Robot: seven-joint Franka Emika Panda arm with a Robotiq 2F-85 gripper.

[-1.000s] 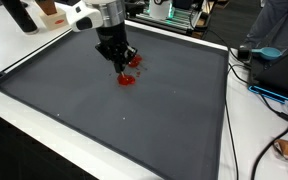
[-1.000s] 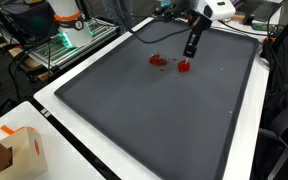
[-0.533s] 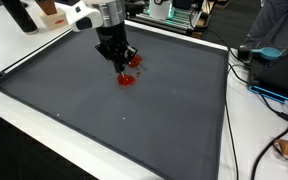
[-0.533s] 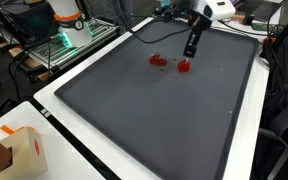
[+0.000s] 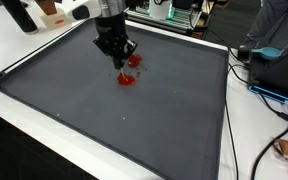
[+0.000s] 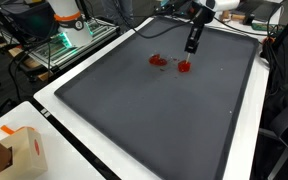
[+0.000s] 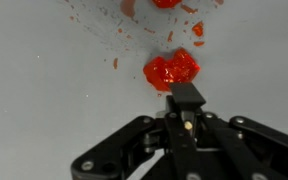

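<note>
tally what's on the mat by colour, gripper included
Red crushed lumps: 2
Dark grey mat: 1
Black gripper: 1
Total: 4
Red crumbs lie scattered around the lumps, too small to count.

Bright, even room light from overhead fills both exterior views, so the dark grey matte mat [image 5: 134, 110] shows only a soft, pale sheen without hard glare, while the white tabletop border [image 5: 24, 60] around it is nearly washed out. The frames are small and grainy, and fine detail is lost. In the wrist view the mat reads as flat pale grey, the glossy red crushed lump [image 7: 171, 72] carries tiny highlights, and the black metal gripper [image 7: 187, 100] close to the lens looks slightly soft.
</note>
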